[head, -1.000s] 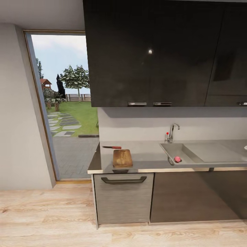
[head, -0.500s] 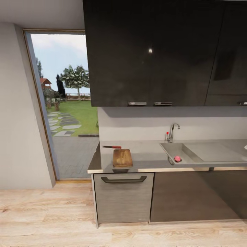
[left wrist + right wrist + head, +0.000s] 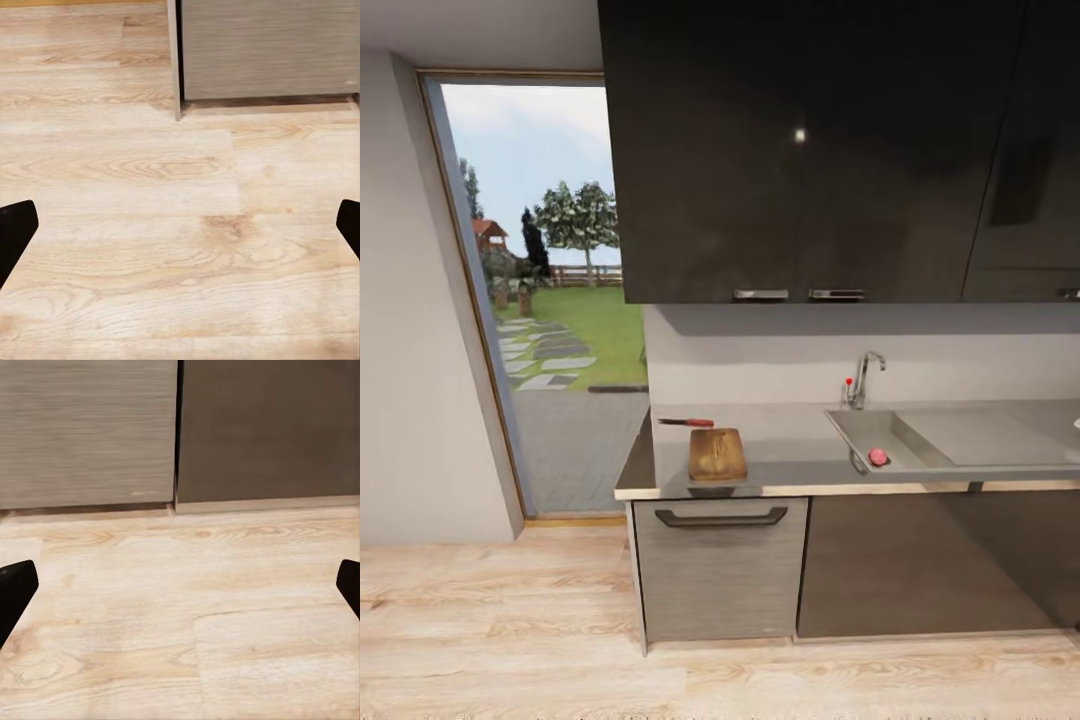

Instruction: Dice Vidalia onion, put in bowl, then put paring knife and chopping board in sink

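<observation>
Two grippers face you, left gripper (image 3: pixel 180 229) and right gripper (image 3: pixel 180 589), both spread wide over bare wooden floor (image 3: pixel 150 225). On the countertop (image 3: pixel 790 450), the Vidalia onion (image 3: pixel 877 457) sits in the sink (image 3: pixel 960 440); at its 9 o'clock lies the chopping board (image 3: pixel 717 454), the paring knife (image 3: pixel 686 422) just behind.

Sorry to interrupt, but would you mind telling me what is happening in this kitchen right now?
Nothing is being handled yet. The robot faces the long grey steel-look countertop from a little way off. The mid-brown wooden chopping board lies near the countertop's window end, with the red-handled paring knife just behind it. The small pinkish-red Vidalia onion sits in the grey steel sink. Both tools, left and right, are open and empty above the pale wood floor.
</observation>
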Controlling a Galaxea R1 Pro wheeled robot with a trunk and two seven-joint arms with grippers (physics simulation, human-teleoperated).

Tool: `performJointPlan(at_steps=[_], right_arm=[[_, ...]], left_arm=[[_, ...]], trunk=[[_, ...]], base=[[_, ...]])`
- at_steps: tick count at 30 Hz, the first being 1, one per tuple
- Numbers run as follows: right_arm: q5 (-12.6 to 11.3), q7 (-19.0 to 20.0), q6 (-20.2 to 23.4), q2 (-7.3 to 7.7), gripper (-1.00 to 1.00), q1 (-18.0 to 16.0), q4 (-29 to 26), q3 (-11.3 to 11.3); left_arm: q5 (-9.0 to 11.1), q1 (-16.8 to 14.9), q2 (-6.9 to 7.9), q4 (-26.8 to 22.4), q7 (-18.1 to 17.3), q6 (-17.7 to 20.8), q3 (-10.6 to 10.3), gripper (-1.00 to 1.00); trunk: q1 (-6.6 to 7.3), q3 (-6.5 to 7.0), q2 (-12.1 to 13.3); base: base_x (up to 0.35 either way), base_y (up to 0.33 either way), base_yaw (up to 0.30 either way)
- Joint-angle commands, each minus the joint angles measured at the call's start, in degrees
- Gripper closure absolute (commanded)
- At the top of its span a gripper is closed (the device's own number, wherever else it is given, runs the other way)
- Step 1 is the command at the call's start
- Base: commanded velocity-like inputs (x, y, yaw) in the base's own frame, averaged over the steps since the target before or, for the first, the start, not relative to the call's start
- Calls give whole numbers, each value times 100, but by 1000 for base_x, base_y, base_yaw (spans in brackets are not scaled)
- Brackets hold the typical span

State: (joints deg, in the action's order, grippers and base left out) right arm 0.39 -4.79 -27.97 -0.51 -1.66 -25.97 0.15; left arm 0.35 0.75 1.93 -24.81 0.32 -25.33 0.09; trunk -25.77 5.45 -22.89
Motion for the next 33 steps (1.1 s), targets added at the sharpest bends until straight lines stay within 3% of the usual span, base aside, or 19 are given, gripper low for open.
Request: performJointPlan(at_steps=[1, 20, 27, 33], right_arm=[[5, -22, -16, -1, -100, -1, 5, 3], [9, -22, -19, 8, -100, -1, 10, 3], [13, -22, -17, 134, -100, -1, 11, 9], [8, -6, -24, 136, -100, -1, 13, 16]], left_arm=[[2, 4, 0, -6, 3, -7, 0, -100], [3, 4, 0, -6, 3, -7, 0, -100], [1, 4, 0, -6, 3, -7, 0, -100], [1, 4, 0, -6, 3, -7, 0, -100]], trunk=[[-2, -10, -3], [-2, -185, -3], [-2, -231, -3], [-2, -236, -3]], base=[[0, 0, 0], [0, 0, 0], [0, 0, 0], [0, 0, 0]])
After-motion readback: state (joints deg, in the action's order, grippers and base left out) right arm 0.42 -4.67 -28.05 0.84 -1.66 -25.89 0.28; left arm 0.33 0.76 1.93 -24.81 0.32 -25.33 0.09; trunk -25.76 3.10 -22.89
